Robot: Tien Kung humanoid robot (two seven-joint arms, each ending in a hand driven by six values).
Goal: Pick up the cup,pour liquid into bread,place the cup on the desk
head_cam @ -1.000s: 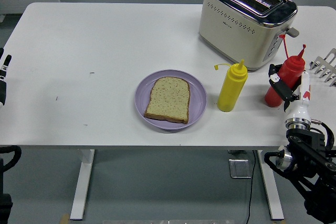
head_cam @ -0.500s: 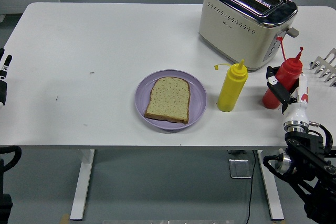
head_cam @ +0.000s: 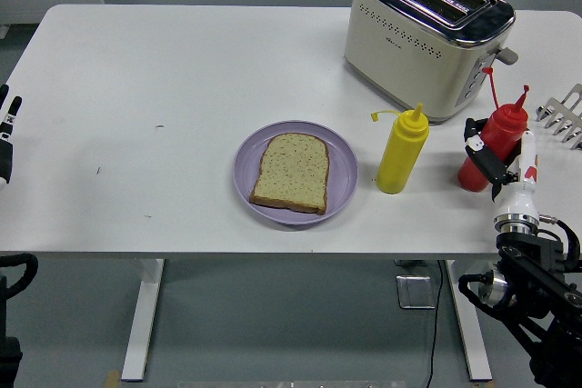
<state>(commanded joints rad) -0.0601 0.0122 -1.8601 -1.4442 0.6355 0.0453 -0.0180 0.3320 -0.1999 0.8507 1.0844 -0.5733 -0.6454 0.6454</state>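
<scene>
Head view, looking down over the white table (head_cam: 182,70). One purple plate (head_cam: 247,190) near the front edge, carrying one slice of bread (head_cam: 291,172), lying flat. Just right of the plate, one yellow squeeze bottle (head_cam: 401,151), upright, cap flipped open to its left. Further right, one red squeeze bottle (head_cam: 489,144), also upright, cap open above the nozzle. Two bottles in total, standing apart from each other. No cup as such on the table; only these bottles.

Behind the bottles, one cream-and-chrome toaster (head_cam: 423,34) with two slots on top, both empty. At the far right edge, part of one metal rack (head_cam: 564,114), cut off by the frame.

Right hand (head_cam: 506,165) up at the red bottle: black fingers (head_cam: 479,146) wrapped against its front and side, white forearm rising from the lower right corner. Closed around the bottle, bottle base down on the table.

Left hand (head_cam: 7,138) only just showing at the left edge, well apart from everything on the table. A few fingertips visible; spread or curled, cannot tell.
</scene>
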